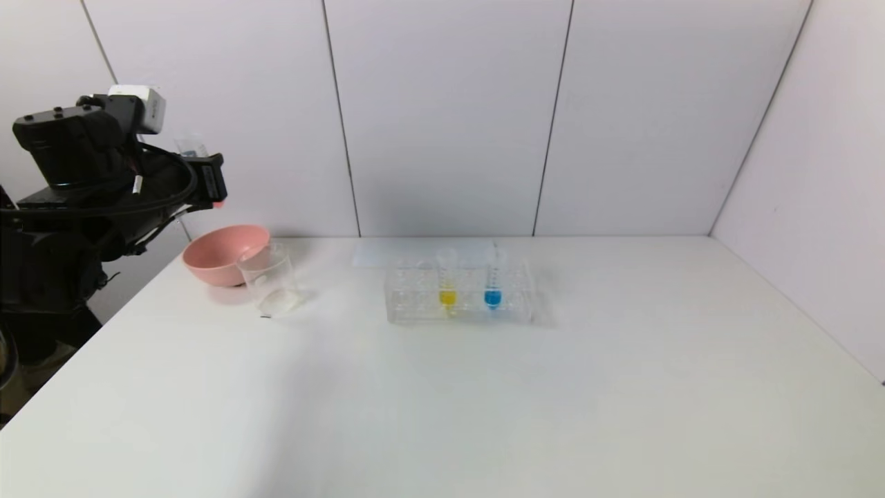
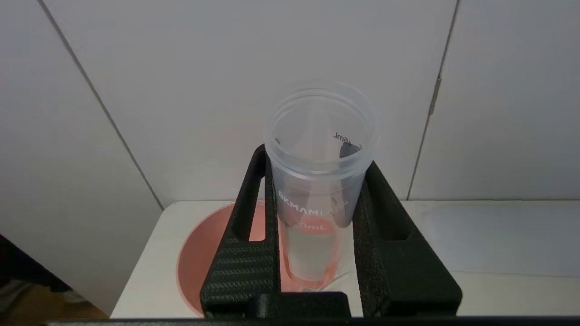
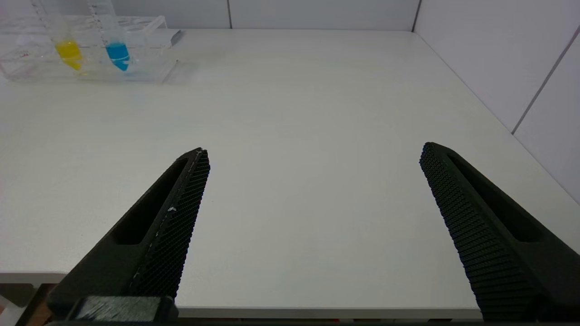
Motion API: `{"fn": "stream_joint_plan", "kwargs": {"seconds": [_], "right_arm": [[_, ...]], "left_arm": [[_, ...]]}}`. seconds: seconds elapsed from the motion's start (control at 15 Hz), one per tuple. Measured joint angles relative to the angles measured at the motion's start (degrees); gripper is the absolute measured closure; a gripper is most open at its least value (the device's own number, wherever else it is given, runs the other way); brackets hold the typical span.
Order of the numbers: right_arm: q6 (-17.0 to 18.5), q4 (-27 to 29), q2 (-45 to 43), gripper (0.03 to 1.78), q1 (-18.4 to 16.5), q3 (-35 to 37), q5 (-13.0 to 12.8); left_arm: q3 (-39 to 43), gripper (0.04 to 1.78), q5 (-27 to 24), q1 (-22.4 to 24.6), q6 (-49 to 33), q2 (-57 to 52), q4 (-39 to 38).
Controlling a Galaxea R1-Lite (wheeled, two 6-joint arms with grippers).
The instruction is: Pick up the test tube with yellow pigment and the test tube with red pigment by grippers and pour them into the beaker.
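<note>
My left gripper [image 2: 317,158] is shut on the test tube with red pigment [image 2: 319,181], held upright with its open mouth toward the wrist camera. A little red-orange liquid [image 2: 324,283] shows at its base. In the head view this gripper [image 1: 211,181] hangs high at the far left, above the pink bowl and left of the beaker [image 1: 267,278]. The test tube with yellow pigment [image 1: 447,280] [image 3: 68,47] stands in the clear rack [image 1: 415,308]. My right gripper [image 3: 313,149] is open over the near table edge, holding nothing.
A pink bowl [image 1: 220,252] [image 2: 199,258] sits behind the beaker at the back left. A blue-liquid tube [image 1: 492,282] [image 3: 116,47] stands in the rack beside the yellow one. White walls close the back and right sides of the table [image 1: 622,387].
</note>
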Motion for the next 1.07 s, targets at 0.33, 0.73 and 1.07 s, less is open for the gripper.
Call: {"fn": "stream_joint_plan", "kwargs": {"seconds": [0.33, 0.73, 1.07], "right_arm": [[0.0, 0.0, 0.0, 0.11, 0.0, 0.0, 0.0], [0.0, 0.0, 0.0, 0.11, 0.0, 0.0, 0.0], [0.0, 0.0, 0.0, 0.11, 0.0, 0.0, 0.0]], "left_arm": [[1.3, 1.35, -3.0, 5.4, 0.1, -0.6, 0.6], [3.0, 1.35, -7.7, 10.4, 0.3, -0.4, 0.5], [3.6, 1.35, -8.1, 11.6, 0.3, -0.5, 1.3]]}}
